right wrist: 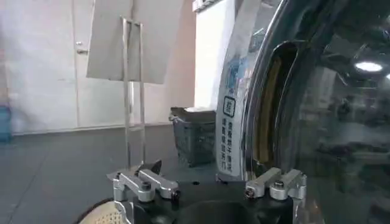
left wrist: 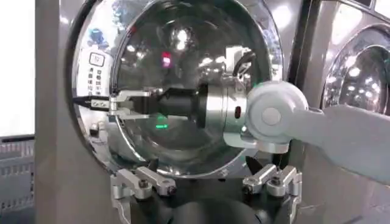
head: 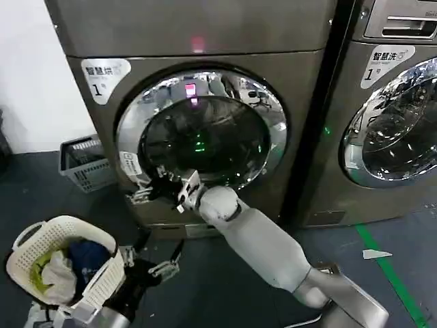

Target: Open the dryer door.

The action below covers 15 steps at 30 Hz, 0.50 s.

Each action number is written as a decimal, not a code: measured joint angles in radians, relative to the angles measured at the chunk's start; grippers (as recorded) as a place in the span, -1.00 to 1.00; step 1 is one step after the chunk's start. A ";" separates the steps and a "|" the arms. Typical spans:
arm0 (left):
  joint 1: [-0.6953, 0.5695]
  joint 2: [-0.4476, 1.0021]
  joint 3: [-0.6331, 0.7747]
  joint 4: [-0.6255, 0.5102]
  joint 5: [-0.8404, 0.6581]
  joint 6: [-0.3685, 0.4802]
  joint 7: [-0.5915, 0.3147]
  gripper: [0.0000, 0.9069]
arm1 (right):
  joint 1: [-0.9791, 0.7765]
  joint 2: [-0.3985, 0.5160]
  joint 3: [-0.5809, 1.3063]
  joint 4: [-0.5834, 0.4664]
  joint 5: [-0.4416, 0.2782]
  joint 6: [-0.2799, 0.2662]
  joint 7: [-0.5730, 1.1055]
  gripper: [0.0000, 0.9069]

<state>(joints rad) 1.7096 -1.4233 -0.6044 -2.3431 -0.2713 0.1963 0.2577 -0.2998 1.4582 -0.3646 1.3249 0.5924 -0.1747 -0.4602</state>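
The grey dryer (head: 102, 130) stands straight ahead, and its round chrome-ringed glass door (head: 201, 133) looks closed against the front. My right arm reaches up from the lower right to the door's lower left rim. There the right gripper (head: 147, 188) is open, level with the handle side. From the left wrist, that gripper (left wrist: 91, 103) points at the door's left edge (left wrist: 100, 73). In the right wrist view, the right gripper (right wrist: 210, 182) is spread, with the stickered rim (right wrist: 234, 122) and the handle recess (right wrist: 271, 103) just ahead. My left gripper (head: 153, 263) hangs low before the dryer, open (left wrist: 206, 182).
A white laundry basket (head: 27, 253) with clothes sits at my lower left. A grey crate (head: 85, 164) stands on the floor left of the dryer. A second machine (head: 396, 123) is on the right, with green floor tape (head: 392, 273) before it.
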 joint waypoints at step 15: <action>-0.004 0.007 -0.023 0.003 -0.008 0.010 0.003 1.00 | -0.016 -0.037 0.015 0.012 0.054 0.025 -0.200 1.00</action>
<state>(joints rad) 1.7055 -1.4163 -0.6272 -2.3400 -0.2788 0.2061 0.2603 -0.3159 1.4215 -0.3497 1.3367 0.6461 -0.1498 -0.6605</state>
